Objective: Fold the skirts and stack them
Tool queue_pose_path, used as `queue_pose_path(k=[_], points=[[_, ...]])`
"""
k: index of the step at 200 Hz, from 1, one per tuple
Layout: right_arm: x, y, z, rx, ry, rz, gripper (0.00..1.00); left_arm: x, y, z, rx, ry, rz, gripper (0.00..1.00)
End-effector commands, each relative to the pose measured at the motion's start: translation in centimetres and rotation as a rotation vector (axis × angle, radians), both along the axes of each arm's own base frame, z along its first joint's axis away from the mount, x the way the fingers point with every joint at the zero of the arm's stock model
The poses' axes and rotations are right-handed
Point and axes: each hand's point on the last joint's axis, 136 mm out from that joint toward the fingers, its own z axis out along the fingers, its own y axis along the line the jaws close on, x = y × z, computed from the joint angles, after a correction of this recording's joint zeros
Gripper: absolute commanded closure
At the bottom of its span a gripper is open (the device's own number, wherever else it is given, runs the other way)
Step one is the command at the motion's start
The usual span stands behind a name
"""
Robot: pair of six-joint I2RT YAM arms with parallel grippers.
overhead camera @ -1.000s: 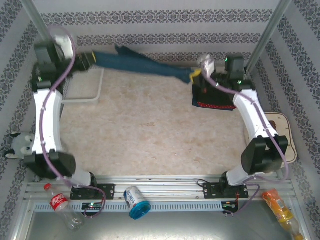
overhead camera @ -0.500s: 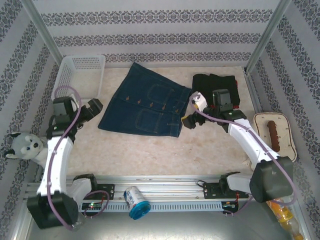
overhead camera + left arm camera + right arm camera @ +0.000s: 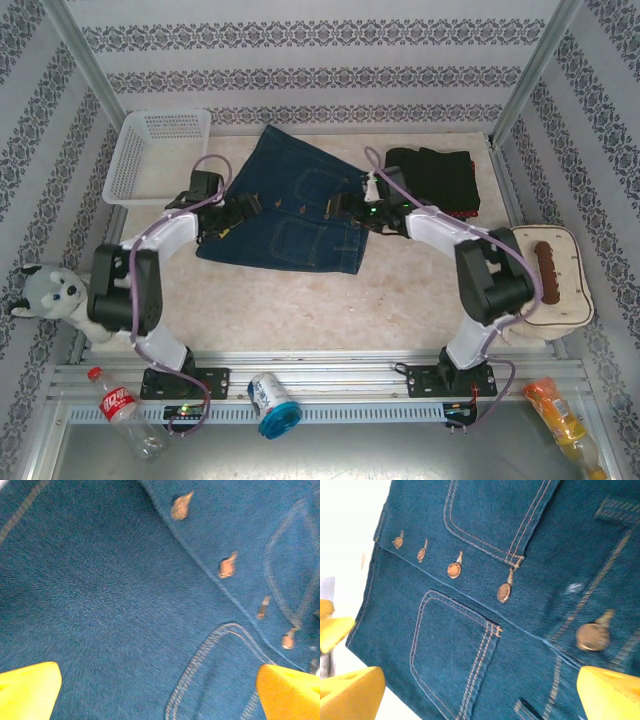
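Denim skirt [image 3: 283, 215] lies flat mid-table, front up, probably so both sides can fold in. Left gripper [image 3: 238, 213] and right gripper [image 3: 347, 208] sit over those sides, jaws wide, holding nothing. Wrist cams catch the buttons [image 3: 454, 570] and pocket stitching. Overhead adds the folded black skirt [image 3: 435, 178] just beside it.

In the overhead view the left gripper [image 3: 237, 212] covers the left edge of the denim skirt [image 3: 290, 205], and the right gripper [image 3: 345, 207] covers its right edge. At upper right the black skirt [image 3: 435, 175] hides all but a thin strip of the red skirt [image 3: 462, 213]. In the left wrist view the denim is blurred, and the bottom edge cuts off the yellow fingertips [image 3: 27, 690].
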Motion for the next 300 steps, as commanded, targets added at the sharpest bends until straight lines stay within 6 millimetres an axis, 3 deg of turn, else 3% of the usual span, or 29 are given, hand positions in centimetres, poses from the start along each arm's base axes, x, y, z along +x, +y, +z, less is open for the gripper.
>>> queue_pose_path(k=[1,14,28,50,67,90,109,137,154,172,208,231,263,300], points=[[1.0,1.9,-1.4,0.046,0.117,-0.099,0.02,0.4,-1.4,-2.7,-0.089,0.053,0.028,0.00],[0.7,2.2,-3.0,0.033,0.168,-0.124,0.02,-0.6,-1.2,-4.3,-0.111,0.076,0.082,0.00],[0.3,1.0,-4.8,-0.011,0.216,-0.188,0.02,-2.7,-0.7,-5.5,-0.105,0.109,0.145,0.00],[0.0,-1.1,-6.5,-0.063,0.262,-0.249,0.02,-7.6,-0.1,-7.2,-0.084,0.184,0.228,0.00],[0.0,-2.7,-7.2,-0.113,0.284,-0.264,0.02,-11.9,-1.3,-8.2,-0.139,0.251,0.258,0.00],[0.5,-4.4,-6.9,-0.155,0.274,-0.282,0.02,-15.6,-5.5,-7.0,-0.255,0.287,0.209,0.00],[1.3,-4.3,-5.2,-0.155,0.234,-0.248,0.02,-16.3,-5.5,-4.5,-0.172,0.256,0.184,0.00],[1.7,-2.7,-1.9,-0.156,0.149,-0.192,0.02,-12.1,-3.1,1.9,0.045,0.058,0.109,0.00],[1.9,-1.4,-1.0,-0.154,0.118,-0.179,0.02,-7.6,-2.4,5.0,0.131,-0.033,0.053,0.00],[2.5,-1.2,-0.9,-0.165,0.099,-0.200,0.02,-2.2,-1.3,6.3,0.183,-0.094,0.049,0.00],[4.7,-0.9,-0.4,-0.139,0.063,-0.218,0.02,8.5,-0.3,6.6,0.157,-0.168,0.044,0.00],[6.3,-0.6,0.6,-0.146,0.050,-0.190,0.02,13.5,0.1,6.9,0.140,-0.214,0.052,0.00],[8.8,-0.9,2.0,-0.173,-0.008,-0.223,0.02,17.8,0.7,5.7,0.096,-0.236,0.093,0.00],[13.5,-0.4,1.2,-0.156,-0.025,-0.234,0.02,20.8,-0.1,2.7,0.018,-0.211,0.087,0.00]])
